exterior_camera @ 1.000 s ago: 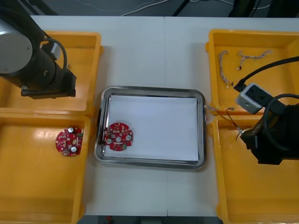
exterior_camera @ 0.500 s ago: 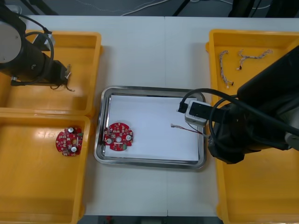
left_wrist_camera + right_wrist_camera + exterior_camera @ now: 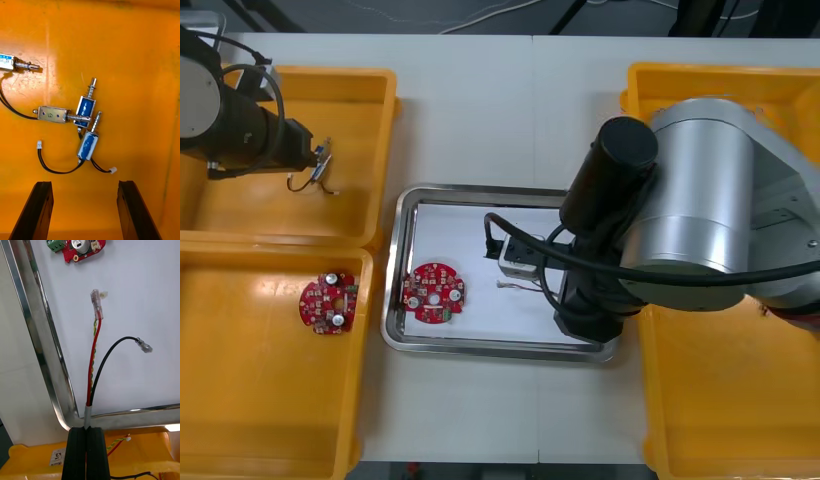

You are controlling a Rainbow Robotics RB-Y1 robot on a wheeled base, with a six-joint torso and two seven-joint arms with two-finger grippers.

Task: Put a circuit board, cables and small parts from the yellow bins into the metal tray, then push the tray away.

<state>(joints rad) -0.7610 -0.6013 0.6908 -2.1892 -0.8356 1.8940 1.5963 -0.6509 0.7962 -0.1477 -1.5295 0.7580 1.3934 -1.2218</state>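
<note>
The right pincer point(image 3: 87, 430), clamped on a red and yellow cable point(image 3: 92, 352) and a black cable point(image 3: 102, 362), is swinging in from the right bins point(image 3: 700, 420) over the metal tray point(image 3: 35, 330), so release looks near. The circuit board point(image 3: 82, 247) is lying just ahead; the left pincer point(image 3: 84, 187), fingers apart, is hovering over small metal parts point(image 3: 86, 107).

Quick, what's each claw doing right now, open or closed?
Left claw: open, above metal parts in a bin.
Right claw: closed on cables, their ends over the tray.
</note>
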